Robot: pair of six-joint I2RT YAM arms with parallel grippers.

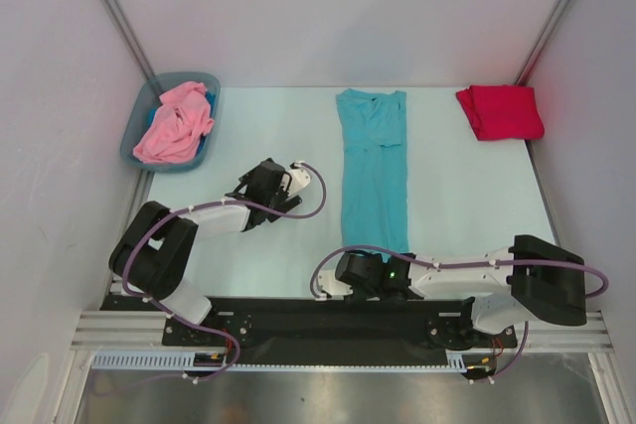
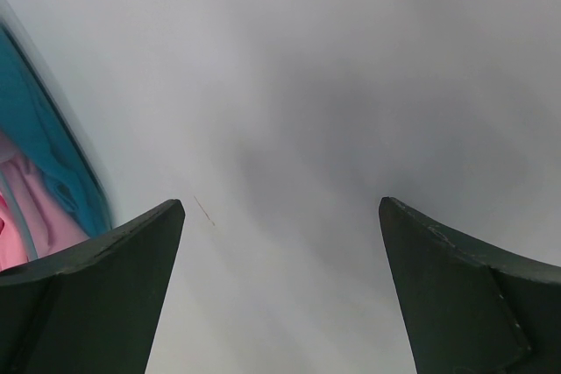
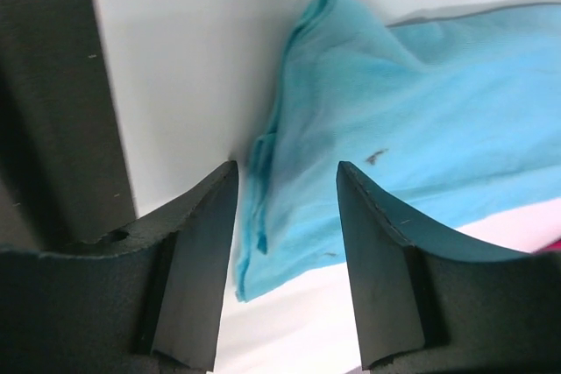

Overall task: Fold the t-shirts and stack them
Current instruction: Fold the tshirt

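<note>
Table (image 1: 467,206) first, pale and wide, under everything. Next up, teal shirt (image 1: 375,166): laid out down the middle, folded lengthwise into a long narrow strip, collar at the far end, hem at the near edge, smooth but for a crease or two around the waist. Over in the far left corner, grey-blue bin (image 1: 184,77), with pink shirt (image 1: 176,124) heaped inside, crumpled, piled up to the rim. Far right corner: red shirt (image 1: 500,111), already folded into a compact block, well apart from the teal one. Down at the teal hem, right gripper (image 3: 287,168), low over the near corner, jaws part-way apart, doubled cloth edge showing in the gap, nothing pinched. Finally left gripper (image 2: 280,208), between bin and teal shirt, over bare table, jaws spread wide, holding nothing.
</note>
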